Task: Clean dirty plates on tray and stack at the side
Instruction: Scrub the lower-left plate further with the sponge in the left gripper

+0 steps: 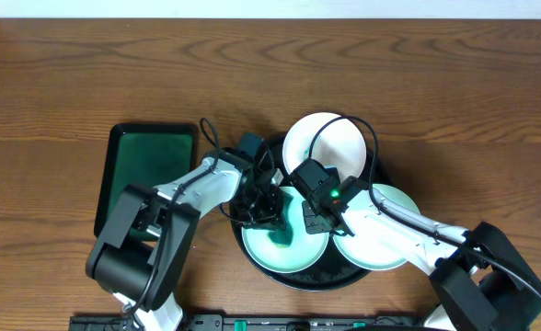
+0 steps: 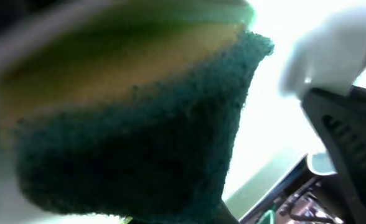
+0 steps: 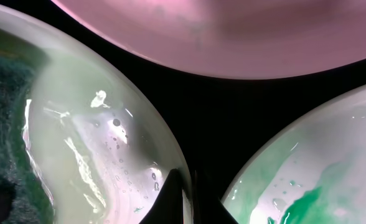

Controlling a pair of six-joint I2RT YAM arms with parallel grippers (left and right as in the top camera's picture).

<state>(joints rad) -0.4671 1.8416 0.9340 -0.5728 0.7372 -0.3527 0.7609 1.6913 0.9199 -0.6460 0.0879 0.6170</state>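
The round black tray (image 1: 330, 278) holds three white plates. The far plate (image 1: 326, 140) has a green smear. The right plate (image 1: 385, 241) carries teal-green smears and shows in the right wrist view (image 3: 314, 168). The near-left plate (image 1: 261, 250) is wet and faintly green. My left gripper (image 1: 266, 210) is shut on a green and yellow sponge (image 2: 139, 124) and presses it on this plate. The sponge hides the left fingers in the wrist view. My right gripper (image 3: 184, 199) is shut on the right rim of the near-left plate (image 3: 96, 137) and also shows in the overhead view (image 1: 318, 219).
A smaller rectangular dark-green tray (image 1: 146, 175) lies left of the round tray, beside the left arm. Bare wooden table (image 1: 454, 83) stretches behind and to the right. The two arms meet close together over the middle of the round tray.
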